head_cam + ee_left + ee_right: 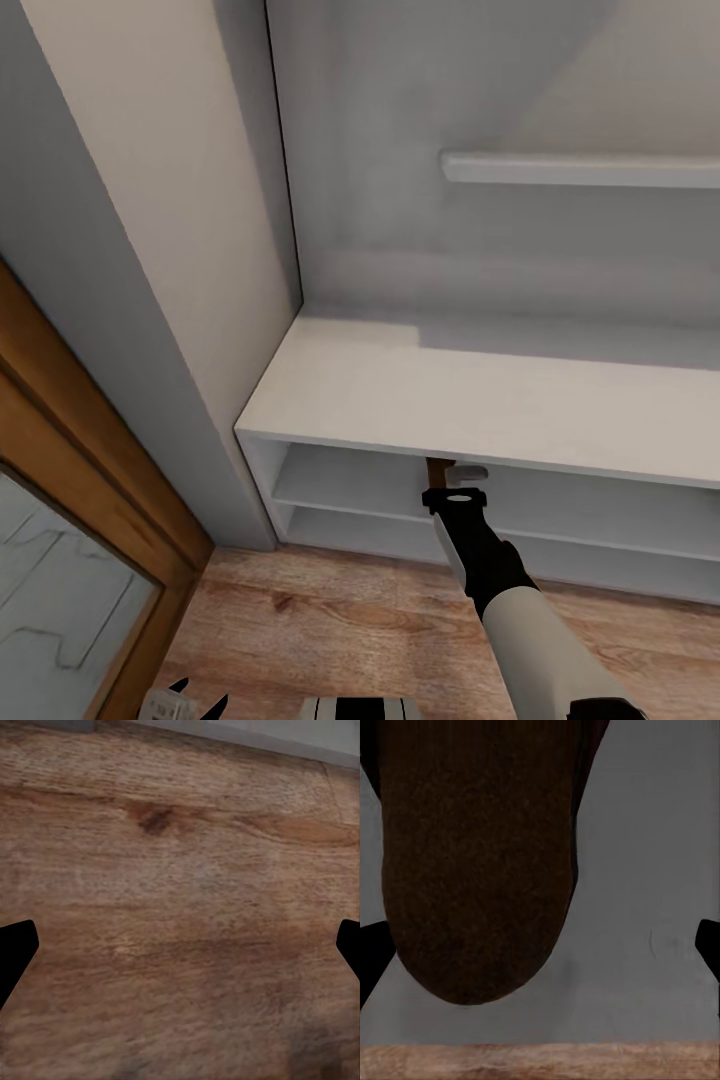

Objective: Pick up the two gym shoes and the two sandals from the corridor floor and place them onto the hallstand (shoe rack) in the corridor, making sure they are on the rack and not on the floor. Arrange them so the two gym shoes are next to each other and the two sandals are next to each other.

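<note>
One sandal [476,862] lies under my right gripper [455,478], its dark brown sole rounded toward me, inside the rack's [480,400] upper open tier; from my head only a brown sliver [436,470] of it shows below the bench top. My right fingers stand apart at either side, seemingly not touching it. My left gripper [180,945] hangs spread wide over bare floor [180,832] beside the rack.
</note>
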You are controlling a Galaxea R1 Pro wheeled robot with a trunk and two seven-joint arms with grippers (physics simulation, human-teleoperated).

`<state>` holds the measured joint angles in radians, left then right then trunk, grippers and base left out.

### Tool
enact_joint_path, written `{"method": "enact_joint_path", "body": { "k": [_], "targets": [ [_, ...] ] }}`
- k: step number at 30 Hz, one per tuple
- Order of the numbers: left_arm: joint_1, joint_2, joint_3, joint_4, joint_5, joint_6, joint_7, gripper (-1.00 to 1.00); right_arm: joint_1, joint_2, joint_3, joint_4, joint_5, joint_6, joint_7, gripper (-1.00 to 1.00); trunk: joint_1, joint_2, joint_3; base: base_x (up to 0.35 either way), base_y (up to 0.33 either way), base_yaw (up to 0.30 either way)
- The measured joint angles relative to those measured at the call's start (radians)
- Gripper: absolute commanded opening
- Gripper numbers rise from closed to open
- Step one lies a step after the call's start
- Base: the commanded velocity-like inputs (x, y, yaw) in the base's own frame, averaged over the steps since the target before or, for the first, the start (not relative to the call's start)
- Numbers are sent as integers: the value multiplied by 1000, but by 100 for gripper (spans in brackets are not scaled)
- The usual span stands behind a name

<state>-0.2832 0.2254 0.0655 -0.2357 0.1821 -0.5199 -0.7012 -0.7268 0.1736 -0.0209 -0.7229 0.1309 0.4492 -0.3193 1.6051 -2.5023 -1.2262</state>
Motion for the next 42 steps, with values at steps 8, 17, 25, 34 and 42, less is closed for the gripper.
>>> {"method": "enact_joint_path", "body": {
  "k": [8, 17, 25, 34, 42],
  "targets": [
    [0, 0, 0, -1, 1, 0, 0, 100, 0, 0, 0, 3, 0, 0, 0, 100, 0, 0, 0, 0, 0, 0],
    [0, 0, 1, -11, 2, 0, 1, 100, 0, 0, 0, 6, 0, 0, 0, 100, 0, 0, 0, 0, 0, 0],
    [-1, -1, 0, -13, 3, -1, 1, 100, 0, 0, 0, 2, -1, 0, 0, 100, 0, 0, 0, -4, 0, 0],
    [-2, 2, 0, -13, 3, 0, 1, 100, 0, 0, 0, 7, -2, 0, 0, 100, 0, 0, 0, -209, -104, 0],
    [-2, 2, 0, -13, 3, 0, 2, 100, 0, 0, 0, 10, -2, 0, 0, 100, 0, 0, 0, -259, -167, 0]
  ]
}}
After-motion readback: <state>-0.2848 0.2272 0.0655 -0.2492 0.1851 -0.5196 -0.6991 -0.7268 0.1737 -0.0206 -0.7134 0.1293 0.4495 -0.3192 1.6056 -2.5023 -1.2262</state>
